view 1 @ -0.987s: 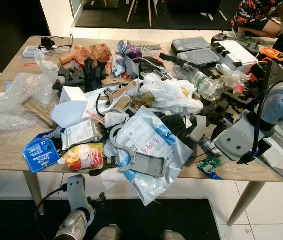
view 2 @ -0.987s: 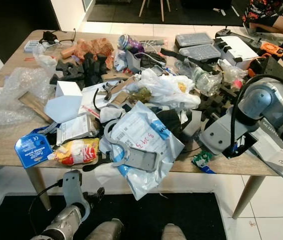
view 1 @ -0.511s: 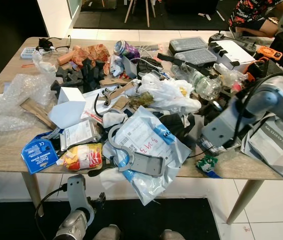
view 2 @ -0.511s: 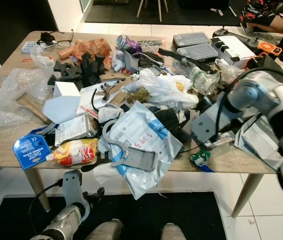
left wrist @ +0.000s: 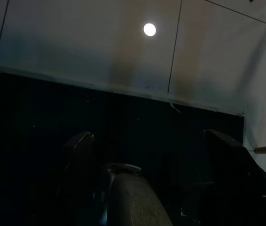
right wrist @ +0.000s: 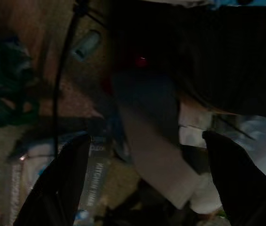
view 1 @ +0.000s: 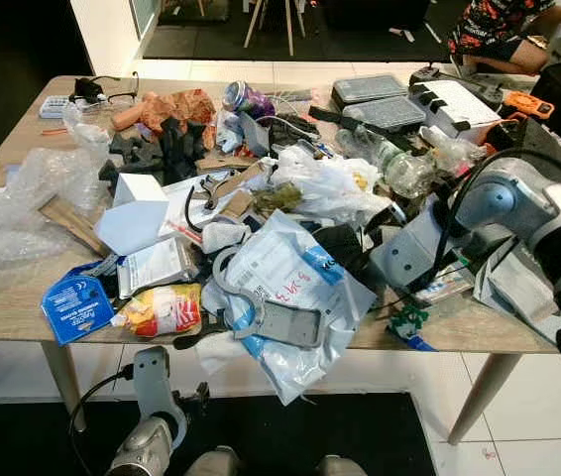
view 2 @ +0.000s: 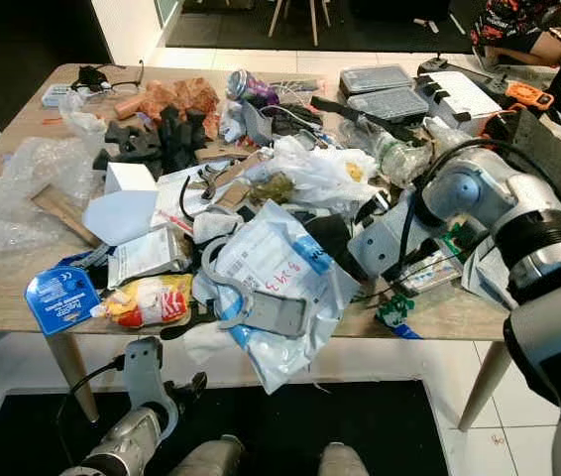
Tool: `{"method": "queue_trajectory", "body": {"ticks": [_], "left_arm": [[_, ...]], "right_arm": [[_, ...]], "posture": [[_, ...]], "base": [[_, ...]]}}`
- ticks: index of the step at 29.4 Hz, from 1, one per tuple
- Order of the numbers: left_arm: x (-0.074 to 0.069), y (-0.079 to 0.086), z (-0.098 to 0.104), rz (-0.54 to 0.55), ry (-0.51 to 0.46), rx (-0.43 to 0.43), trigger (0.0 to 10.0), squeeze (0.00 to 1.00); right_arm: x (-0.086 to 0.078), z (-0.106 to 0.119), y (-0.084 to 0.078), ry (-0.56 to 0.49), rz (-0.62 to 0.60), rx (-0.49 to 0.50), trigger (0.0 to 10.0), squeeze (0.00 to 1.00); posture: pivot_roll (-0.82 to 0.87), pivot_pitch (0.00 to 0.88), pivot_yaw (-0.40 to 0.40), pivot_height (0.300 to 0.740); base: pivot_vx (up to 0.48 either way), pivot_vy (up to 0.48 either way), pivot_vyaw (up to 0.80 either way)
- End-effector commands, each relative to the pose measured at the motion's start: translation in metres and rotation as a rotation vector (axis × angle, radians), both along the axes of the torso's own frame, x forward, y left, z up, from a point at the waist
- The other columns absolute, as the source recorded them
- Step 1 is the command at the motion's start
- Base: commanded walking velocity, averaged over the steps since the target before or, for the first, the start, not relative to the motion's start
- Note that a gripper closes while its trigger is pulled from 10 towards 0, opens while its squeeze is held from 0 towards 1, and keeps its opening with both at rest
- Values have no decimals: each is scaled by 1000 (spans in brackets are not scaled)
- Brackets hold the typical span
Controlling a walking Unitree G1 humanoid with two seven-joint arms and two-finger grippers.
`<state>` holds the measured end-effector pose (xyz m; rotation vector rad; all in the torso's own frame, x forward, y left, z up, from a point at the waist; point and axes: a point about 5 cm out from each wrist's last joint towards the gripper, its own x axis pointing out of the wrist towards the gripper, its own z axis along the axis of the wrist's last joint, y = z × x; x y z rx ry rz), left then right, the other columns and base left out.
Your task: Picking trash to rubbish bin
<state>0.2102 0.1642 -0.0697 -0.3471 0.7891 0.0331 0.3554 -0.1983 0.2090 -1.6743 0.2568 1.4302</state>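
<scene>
Right pincer (right wrist: 140,188) now deeper over one table (view 1: 3,288)

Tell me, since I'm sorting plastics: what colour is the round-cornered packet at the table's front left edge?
Blue with white print; the packet shows best in the left eye view.

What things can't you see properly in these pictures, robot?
- Right gripper's target: the right arm covers where it reaches into the pile in the eye views; the right wrist view is dark and blurred, with open fingers.
- What lies under the white mailer bag: hidden by it.
- Left gripper: its wrist view is very dark, floor barely readable.
- Person: cut off by the top edge.
</scene>
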Motion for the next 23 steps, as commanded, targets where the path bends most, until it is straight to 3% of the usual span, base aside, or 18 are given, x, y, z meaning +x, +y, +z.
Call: {"method": "queue_trajectory", "body": {"ticks": [1,2,17,23], "left_arm": [[-6,4,-3,4,24,9,10000,0],[-6,4,-3,3,23,9,10000,0],[-6,4,-3,1,19,8,10000,0],[-6,3,-3,1,19,6,10000,0]], "right_arm": [[0,-1,-1,12,-18,31,1922,0],[1,-2,-1,14,-23,33,0,0],[0,-1,-2,35,-21,40,0,0],[1,7,3,39,-14,110,0,0]], "posture": [[-23,100,-18,740],[-23,100,-18,740],[-27,99,-14,740],[-29,99,-12,740]], "base": [[0,0,0],[0,0,0],[0,0,0],[0,0,0]]}}
